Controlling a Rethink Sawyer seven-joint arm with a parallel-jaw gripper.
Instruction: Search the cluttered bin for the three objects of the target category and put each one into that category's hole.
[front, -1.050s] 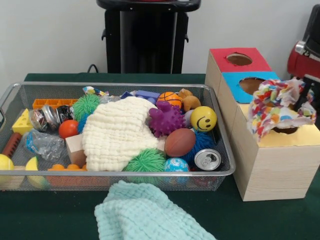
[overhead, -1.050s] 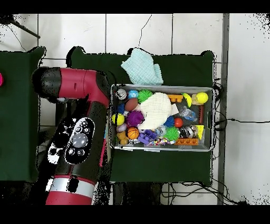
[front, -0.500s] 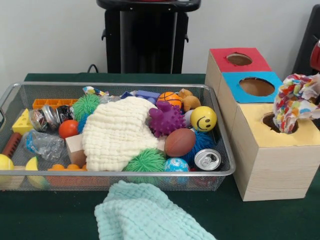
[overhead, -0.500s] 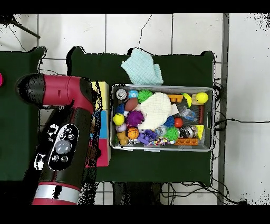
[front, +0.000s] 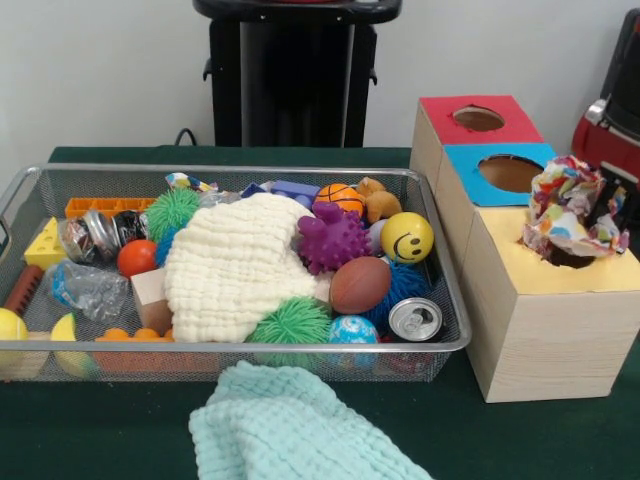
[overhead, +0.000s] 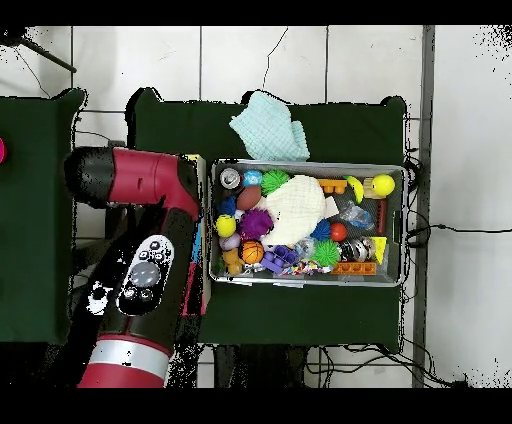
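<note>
A multicoloured cloth (front: 560, 205) sits bunched over the hole of the yellow-topped box (front: 540, 300) at the right of the front view. My gripper (front: 603, 205) comes in from the right edge and is shut on that cloth, which hides most of it. In the wire bin (front: 230, 345), a cream cloth (front: 235, 265) lies over the middle of the clutter. A pale green cloth (front: 290, 430) lies on the table in front of the bin. In the overhead view my arm (overhead: 150, 260) covers the boxes and the gripper; the cream cloth (overhead: 296, 208) and green cloth (overhead: 270, 127) show.
Behind the yellow box stand a blue-topped box (front: 470, 160) and a red-topped box (front: 440, 110), each with a round hole. The bin holds balls, a can (front: 414, 319), spiky toys, blocks and a plastic bag. The bin (overhead: 305, 165) lies left of the arm in the front view.
The cloth first hung higher at the hole with the arm over the box. Now the arm is still over the box and the cloth is bunched down onto the hole.
</note>
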